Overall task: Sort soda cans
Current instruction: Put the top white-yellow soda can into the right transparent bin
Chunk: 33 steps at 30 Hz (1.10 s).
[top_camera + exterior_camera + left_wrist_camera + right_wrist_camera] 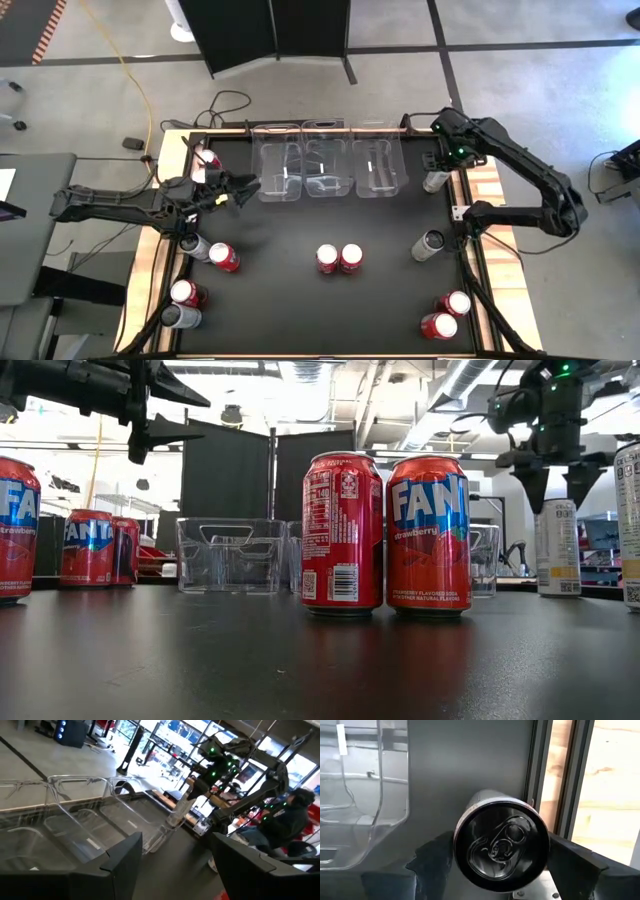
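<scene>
three clear bins (327, 170) in a row on the black table (290, 310).

left gripper (250, 190) up in the air just beside the left end of the bins. fingers apart, nothing between them.

right gripper (555, 488) just past the right end of the bins, pointing down over a silver can (501, 842). fingers wide apart, one on each side of the can top, tips just above it in the low view. not squeezing it. silver can standing up on the table, close to the right bin.

other soda cans, all placed from the bins:
- red can (327, 259) and its twin red can (351, 259) side by side, well out from the middle bin.
- second silver can (428, 245) out from the right end.
- two more red ones (447, 314) far out past the right end.
- two red cans together just beyond the left end, near the left gripper.
- mixed bunch of red and silver cans (200, 280) far out past the left end.
</scene>
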Available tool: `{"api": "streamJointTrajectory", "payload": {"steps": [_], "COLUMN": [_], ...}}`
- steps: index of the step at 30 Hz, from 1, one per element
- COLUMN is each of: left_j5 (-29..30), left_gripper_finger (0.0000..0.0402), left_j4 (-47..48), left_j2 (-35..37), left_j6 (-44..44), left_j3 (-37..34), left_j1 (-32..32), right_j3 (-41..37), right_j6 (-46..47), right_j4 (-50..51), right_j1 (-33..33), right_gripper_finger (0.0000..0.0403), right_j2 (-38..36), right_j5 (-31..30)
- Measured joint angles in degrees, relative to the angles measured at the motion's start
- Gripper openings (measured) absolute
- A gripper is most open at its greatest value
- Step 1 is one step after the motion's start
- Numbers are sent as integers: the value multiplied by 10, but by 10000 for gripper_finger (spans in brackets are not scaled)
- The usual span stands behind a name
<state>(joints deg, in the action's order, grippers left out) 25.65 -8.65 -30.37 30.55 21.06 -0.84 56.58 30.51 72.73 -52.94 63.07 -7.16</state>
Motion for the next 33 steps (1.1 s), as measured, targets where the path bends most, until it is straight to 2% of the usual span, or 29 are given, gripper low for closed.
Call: {"api": "streamJointTrajectory", "payload": {"steps": [9, 13, 24, 28, 33], "left_j5": [32, 40, 46, 46, 46], "left_gripper_finger": [232, 232, 231, 231, 231], "left_j4": [26, 26, 28, 28, 27], "left_j2": [0, 0, 0, 0, 0], "left_j6": [-8, -8, -4, 6, 7], "left_j3": [0, 0, 0, 0, 0], "left_j1": [0, 0, -19, -29, -37], "right_j3": [2, 21, 204, 283, 368], "right_j6": [-37, -37, -5, -6, -52], "right_j4": [0, 13, 21, 8, -21], "right_j1": [-12, 7, 82, 92, 95], "right_gripper_finger": [250, 237, 237, 237, 236], "right_j2": [-1, 1, 12, 51, 138], "right_j5": [1, 1, -30, -35, -33]}}
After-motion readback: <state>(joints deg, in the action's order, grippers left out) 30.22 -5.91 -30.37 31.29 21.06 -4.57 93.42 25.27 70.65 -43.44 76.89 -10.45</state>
